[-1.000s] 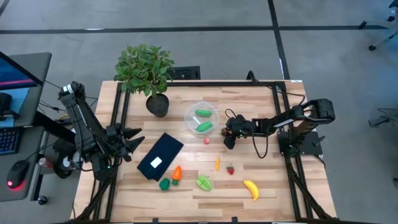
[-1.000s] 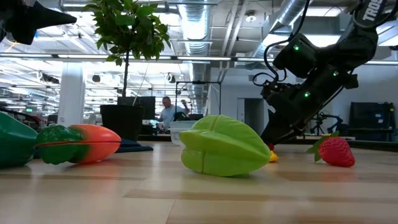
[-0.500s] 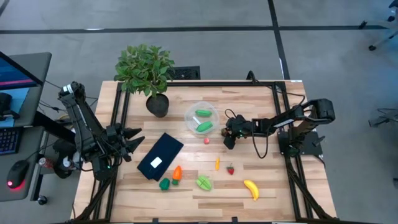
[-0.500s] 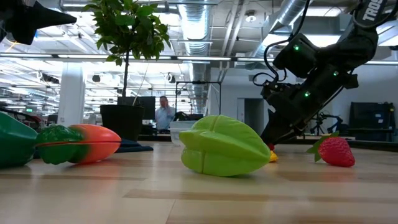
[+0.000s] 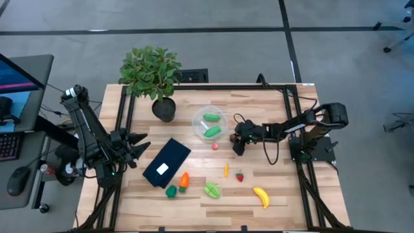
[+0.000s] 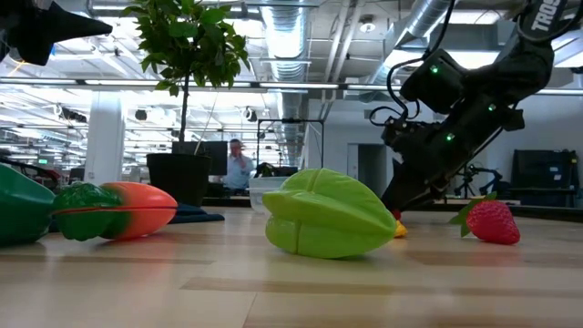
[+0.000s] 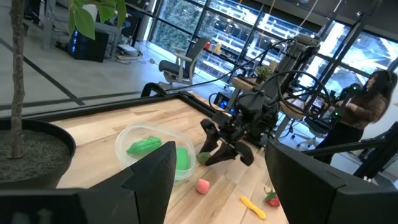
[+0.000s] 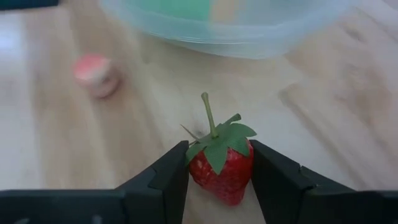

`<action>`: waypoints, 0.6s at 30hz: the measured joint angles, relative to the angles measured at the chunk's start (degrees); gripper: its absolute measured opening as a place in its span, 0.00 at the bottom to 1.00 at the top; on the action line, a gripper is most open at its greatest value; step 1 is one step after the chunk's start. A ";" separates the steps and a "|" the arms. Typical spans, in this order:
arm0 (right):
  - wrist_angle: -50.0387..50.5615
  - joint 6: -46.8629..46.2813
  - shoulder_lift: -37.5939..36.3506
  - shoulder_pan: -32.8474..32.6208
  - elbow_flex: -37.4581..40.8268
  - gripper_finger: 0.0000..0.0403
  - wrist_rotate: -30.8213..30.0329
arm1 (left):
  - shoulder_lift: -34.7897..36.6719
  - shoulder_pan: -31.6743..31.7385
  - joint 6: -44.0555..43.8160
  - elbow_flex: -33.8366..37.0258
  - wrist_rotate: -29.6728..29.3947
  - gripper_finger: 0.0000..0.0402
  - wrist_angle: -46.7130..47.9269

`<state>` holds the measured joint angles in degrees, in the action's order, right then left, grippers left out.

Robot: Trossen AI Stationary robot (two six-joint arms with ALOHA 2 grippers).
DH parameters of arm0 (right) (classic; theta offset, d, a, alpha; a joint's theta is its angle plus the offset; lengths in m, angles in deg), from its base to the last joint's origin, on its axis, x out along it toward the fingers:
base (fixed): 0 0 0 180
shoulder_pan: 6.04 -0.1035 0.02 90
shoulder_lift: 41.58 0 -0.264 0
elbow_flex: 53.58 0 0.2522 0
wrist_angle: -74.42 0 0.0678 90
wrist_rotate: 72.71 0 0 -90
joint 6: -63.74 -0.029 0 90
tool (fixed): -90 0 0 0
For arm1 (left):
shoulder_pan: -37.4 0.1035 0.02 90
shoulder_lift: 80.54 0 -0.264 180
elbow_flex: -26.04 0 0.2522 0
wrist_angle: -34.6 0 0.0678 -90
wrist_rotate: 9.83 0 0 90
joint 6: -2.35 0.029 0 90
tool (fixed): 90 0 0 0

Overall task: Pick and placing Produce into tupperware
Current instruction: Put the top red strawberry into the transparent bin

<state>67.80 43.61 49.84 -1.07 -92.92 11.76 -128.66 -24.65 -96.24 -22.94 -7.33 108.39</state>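
The right gripper (image 8: 219,186) is pinching a strawberry (image 8: 221,163) between its two fingers just at the container's (image 5: 210,123) four o'clock side, low over the table (image 5: 284,194) — the picking step looks done, so the next move is calling for a lift over the clear rim, which looks low and close. Farther off, the left gripper (image 5: 139,147) is waiting with fingers parted at nine o'clock — leaving the middle open.

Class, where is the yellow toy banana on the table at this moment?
In the high view the banana lies near the table's front edge on the right-hand side, apart from the rest, with a red strawberry as its nearest neighbour.
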 joint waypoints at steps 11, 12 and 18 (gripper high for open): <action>-3.47 0.01 -2.31 -0.11 0.00 0.36 8.89 | 0.02 0.00 0.52 0.00 0.02 0.59 -0.83; -3.87 0.01 -3.05 -0.11 0.00 0.36 9.88 | 0.02 0.01 0.52 0.00 0.02 0.59 -0.85; -5.44 0.08 -9.59 -0.09 0.00 0.38 12.33 | 0.02 0.01 0.85 0.00 0.04 0.59 -0.83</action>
<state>62.36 43.69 40.24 -1.16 -92.92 24.09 -128.64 -24.64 -95.39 -22.94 -7.29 107.56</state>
